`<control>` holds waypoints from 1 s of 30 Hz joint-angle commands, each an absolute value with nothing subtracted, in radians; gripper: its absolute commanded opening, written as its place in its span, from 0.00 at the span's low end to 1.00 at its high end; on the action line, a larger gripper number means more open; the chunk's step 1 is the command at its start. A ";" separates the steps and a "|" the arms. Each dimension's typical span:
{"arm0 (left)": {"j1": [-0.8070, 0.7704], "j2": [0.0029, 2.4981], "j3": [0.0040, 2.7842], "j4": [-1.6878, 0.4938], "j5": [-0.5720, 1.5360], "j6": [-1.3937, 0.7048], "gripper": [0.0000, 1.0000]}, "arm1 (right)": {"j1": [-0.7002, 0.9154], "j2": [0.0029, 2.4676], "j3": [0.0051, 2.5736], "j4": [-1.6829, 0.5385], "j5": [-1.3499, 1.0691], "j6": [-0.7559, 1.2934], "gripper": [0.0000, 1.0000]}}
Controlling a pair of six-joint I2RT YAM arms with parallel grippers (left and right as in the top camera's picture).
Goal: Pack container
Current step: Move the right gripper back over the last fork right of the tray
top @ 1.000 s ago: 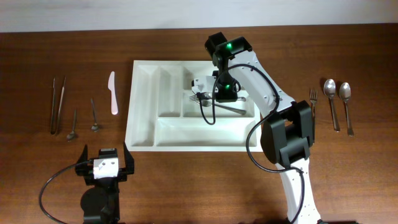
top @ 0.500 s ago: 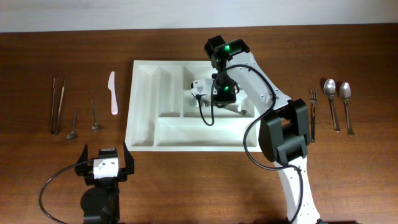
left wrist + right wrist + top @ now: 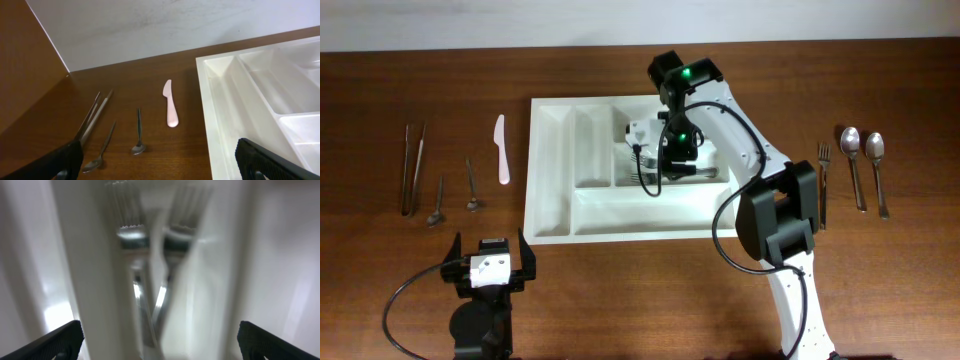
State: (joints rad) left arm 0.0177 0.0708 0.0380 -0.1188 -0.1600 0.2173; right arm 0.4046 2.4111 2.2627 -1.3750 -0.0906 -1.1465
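The container [image 3: 640, 215] is a big white compartmented tray in the middle of the table. My right gripper [image 3: 658, 168] hangs open over its middle long compartment. In the right wrist view my right gripper [image 3: 160, 342] holds nothing, and two blurred forks [image 3: 150, 240] lie side by side on the container's floor [image 3: 280, 270] just below. A fork handle [image 3: 698, 174] shows beside the wrist from above. My left gripper [image 3: 488, 265] stands open near the table's front left, off the container's [image 3: 225, 110] corner. In its own view my left gripper [image 3: 165, 165] is empty.
Left of the tray lie a white plastic knife [image 3: 502, 148], two small spoons [image 3: 472, 187], and a pair of long metal tongs [image 3: 412, 168]. Right of the tray lie a fork [image 3: 823, 185] and two spoons [image 3: 865, 165]. The right arm reaches over the tray's right half.
My right gripper has gone from shut to open, letting go of a fork that now lies in the middle compartment. The tray has shifted slightly. The left arm has not moved.
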 commanded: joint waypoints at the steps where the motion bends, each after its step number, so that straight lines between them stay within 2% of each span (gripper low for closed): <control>1: 0.013 0.062 0.032 -0.116 -0.150 0.226 0.99 | 0.385 2.280 2.365 -1.404 -0.013 -1.039 0.99; 8: 0.013 0.062 0.032 -0.116 -0.150 0.226 0.99 | 0.305 2.196 2.424 -1.536 0.057 -0.812 0.99; 17: 0.013 0.062 0.032 -0.116 -0.150 0.226 0.99 | 0.051 2.131 2.424 -1.664 0.054 -0.458 0.99; 22: 0.013 0.062 0.032 -0.116 -0.150 0.226 0.99 | -0.090 2.131 2.422 -1.699 -0.147 -0.278 0.99; 30: 0.013 0.062 0.032 -0.116 -0.150 0.226 0.99 | -0.214 2.132 2.422 -1.696 -0.230 -0.252 0.99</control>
